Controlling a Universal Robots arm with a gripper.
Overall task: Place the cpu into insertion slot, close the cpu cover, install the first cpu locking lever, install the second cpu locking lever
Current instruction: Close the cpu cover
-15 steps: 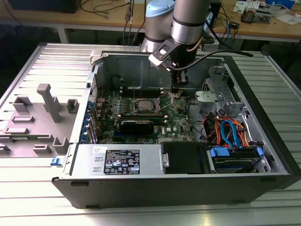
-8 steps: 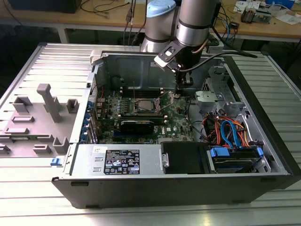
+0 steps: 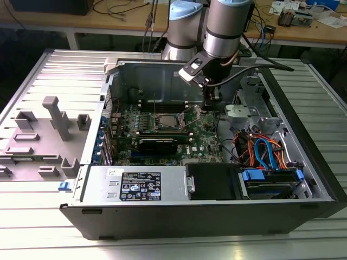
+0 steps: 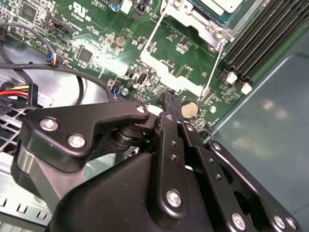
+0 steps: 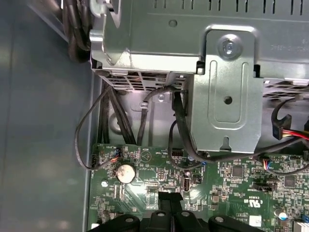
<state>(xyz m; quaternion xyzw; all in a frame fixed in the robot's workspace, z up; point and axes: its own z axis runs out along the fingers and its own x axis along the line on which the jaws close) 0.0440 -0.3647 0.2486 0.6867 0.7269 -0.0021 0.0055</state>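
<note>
Silver-grey metal is showing where the cpu is lying in the insertion slot, near the middle of the green motherboard. The silver frame around it is looking like the socket's fixed frame; the cpu cover is swung open. The gripper is hovering low near the board's edge by the coin cell, fingers pressed together on nothing. Two thin arms, the sides of the open cover, are running from the socket toward it. The locking levers are probably stiff, springy and slippery, best caught at the bent free end. The chip is likely light and fragile.
</note>
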